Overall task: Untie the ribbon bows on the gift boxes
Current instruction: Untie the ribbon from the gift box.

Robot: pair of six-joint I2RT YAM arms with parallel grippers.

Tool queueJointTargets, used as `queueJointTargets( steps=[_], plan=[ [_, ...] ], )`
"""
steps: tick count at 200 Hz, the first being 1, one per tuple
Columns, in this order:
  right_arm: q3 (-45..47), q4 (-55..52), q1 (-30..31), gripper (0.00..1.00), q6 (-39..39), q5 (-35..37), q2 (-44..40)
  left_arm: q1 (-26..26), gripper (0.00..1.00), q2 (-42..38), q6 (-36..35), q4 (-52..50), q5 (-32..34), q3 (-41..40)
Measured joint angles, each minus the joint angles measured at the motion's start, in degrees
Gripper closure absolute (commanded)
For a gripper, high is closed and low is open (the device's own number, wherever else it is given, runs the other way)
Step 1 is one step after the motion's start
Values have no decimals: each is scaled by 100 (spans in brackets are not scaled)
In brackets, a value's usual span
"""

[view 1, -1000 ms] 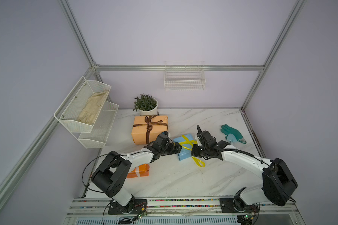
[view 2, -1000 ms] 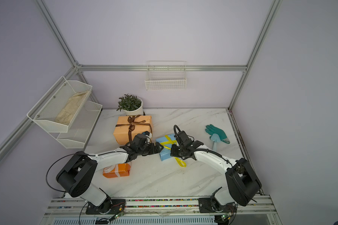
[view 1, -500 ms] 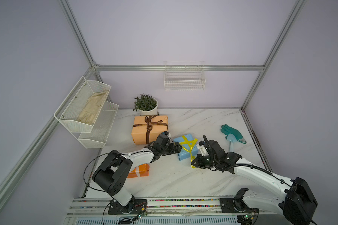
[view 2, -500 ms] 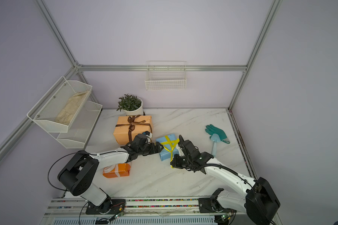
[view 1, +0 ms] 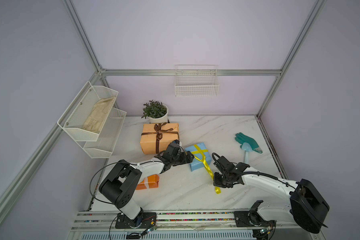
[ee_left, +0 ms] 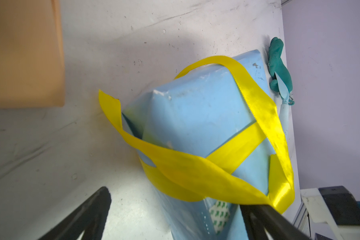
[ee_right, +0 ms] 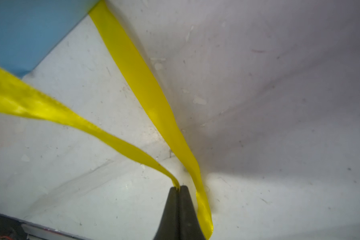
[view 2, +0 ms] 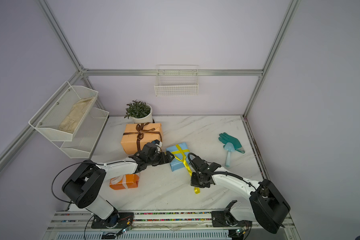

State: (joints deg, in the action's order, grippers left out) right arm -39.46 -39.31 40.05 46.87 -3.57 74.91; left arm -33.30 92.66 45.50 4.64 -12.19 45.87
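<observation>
Right gripper (ee_right: 178,188) is clamped on the yellow ribbon (view 1: 205,164), with one strand pinched at the very fingertips. It sits on the near side of the light blue box (view 1: 196,165), toward the robot bases and low over the table. A second strand runs from the box just beside the tips and ends on the tabletop (view 1: 175,193). Left gripper (view 1: 188,159) is spread wide across the box's corner. In its wrist view one finger stands clear of the wrapping, so it clasps nothing.

The bow on this box looks pulled out. What shows are slack loops crossing over the top of the box.

To do this step well, I would draw the pinched strand straight away from the box, low and steady. The hold is thin and satin slips, so a jerk would likely lose it. The box is small and the marble-patterned top looks smooth. The left jaws should therefore brace it, or it may slide along instead of giving up ribbon.

- **Beyond the blue box:** the pale peach box (view 1: 148,143) stands with its dark brown bow (view 1: 159,133) tied, and a potted plant (view 1: 157,119) is behind it.
- **Near side of the blue box, under the left arm:** the bright orange box (view 2: 131,182) lies with its white ribbon (view 2: 120,179).
- **Well apart from the blue box, on the right arm's side:** a teal glove (view 1: 246,140) and a pale trowel (view 1: 246,153).

Lilac walls and aluminium framing close the cell. A wire basket (view 1: 196,83) hangs on the back wall, and a mesh shelf (view 1: 92,118) on the side wall holds something beige.
</observation>
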Motion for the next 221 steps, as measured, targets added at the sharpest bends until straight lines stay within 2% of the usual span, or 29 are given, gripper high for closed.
queueJointTargets(
  steps=[11,18,38,54,89,113,157,190,216,221],
  plan=[
    [-72,-52,0,93,0,129,140,0,1,-74,-2,-57,11,0],
    [-105,-81,0,83,2,205,199,0,0,-142,-7,-116,22,0],
    [-181,-227,-2,82,-55,398,229,0,0,-426,-68,-376,92,0],
    [-330,-374,-2,64,-70,448,203,7,0,-719,-212,-608,221,2],
    [-817,-341,-2,63,-195,463,-129,81,0,-1152,-616,-691,431,107],
    [-951,125,-2,63,-308,411,-138,175,0,-822,-839,-457,356,601],
    [-1097,1163,-2,66,-481,251,820,249,0,634,-1043,-216,-227,1969],
    [-1102,1602,-2,68,-553,256,1119,249,0,1121,-1121,-264,-431,2162],
    [-1115,1711,-2,98,-636,409,1178,249,0,1213,-1169,-308,-527,2162],
    [-1128,1718,-2,100,-619,420,1185,249,0,1215,-1169,-306,-549,2162]
  ],
)
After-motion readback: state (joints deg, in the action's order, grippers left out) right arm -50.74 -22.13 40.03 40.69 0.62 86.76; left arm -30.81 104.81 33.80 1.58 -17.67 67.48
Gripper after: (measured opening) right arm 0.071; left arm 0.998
